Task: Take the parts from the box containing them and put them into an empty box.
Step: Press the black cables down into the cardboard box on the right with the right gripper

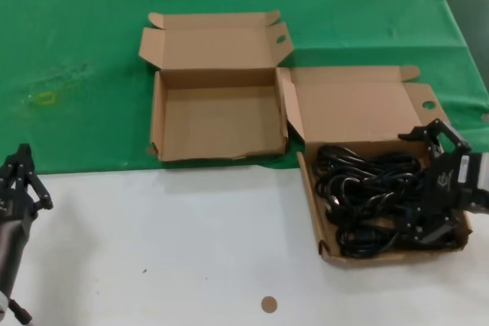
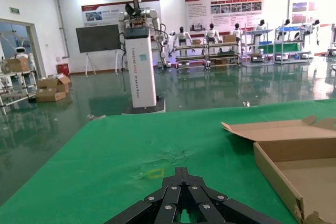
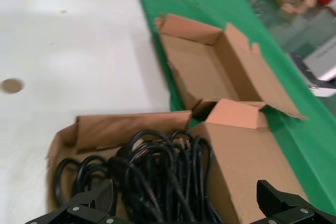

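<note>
hovering at the right edge of the full box [image 1: 313,211], the right gripper [image 1: 437,181] hangs with its fingers spread wide over the black cables [image 1: 367,196], apparently so the jaws can straddle a bundle before closing; it holds nothing yet. the cables lie tangled in the tray of that box, which sits half on the white tabletop [image 1: 191,250] and half on the green cloth [image 1: 84,74], lid folded back. to the left of the full box and a little farther from the robot, just beside it, stands the empty box [image 1: 157,124], lid open and tray bare, ready to receive. well to the left of the full box, the left gripper [image 1: 21,181] waits above the white tabletop, likely parked clear; i cannot tell how its fingers stand.
</note>
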